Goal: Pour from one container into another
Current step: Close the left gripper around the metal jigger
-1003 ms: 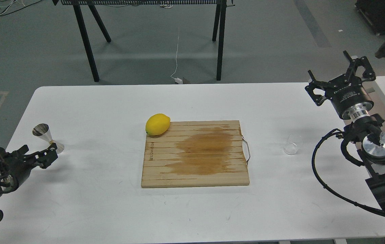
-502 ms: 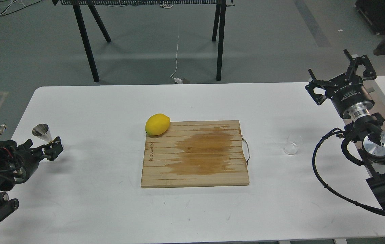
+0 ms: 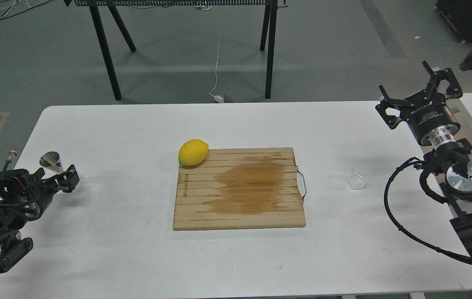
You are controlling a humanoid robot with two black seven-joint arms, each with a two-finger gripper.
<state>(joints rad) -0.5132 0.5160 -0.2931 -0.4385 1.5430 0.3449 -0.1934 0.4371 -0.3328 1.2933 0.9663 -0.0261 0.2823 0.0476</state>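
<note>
The steel jigger (image 3: 50, 161) stands upright near the table's left edge; only its upper cone shows. My left gripper (image 3: 69, 177) sits low, right in front of the jigger's lower half and hiding it. Its dark fingers cannot be told apart, and I cannot tell whether they touch the jigger. The small clear glass cup (image 3: 357, 178) stands on the table right of the board, and I cannot see any contents in it. My right gripper (image 3: 406, 83) is raised at the far right edge, open and empty, well behind and to the right of the cup.
A wooden cutting board (image 3: 239, 195) with a dark wet stain lies mid-table. A yellow lemon (image 3: 193, 152) rests at its back-left corner. The white table (image 3: 136, 249) ends close behind the jigger on the left. A black-legged stand (image 3: 107, 54) is behind the table.
My left arm has moved down and forward, so the gripper now covers the jigger's lower cone, which showed a second ago. The right arm, cup, lemon and board have stayed put.
</note>
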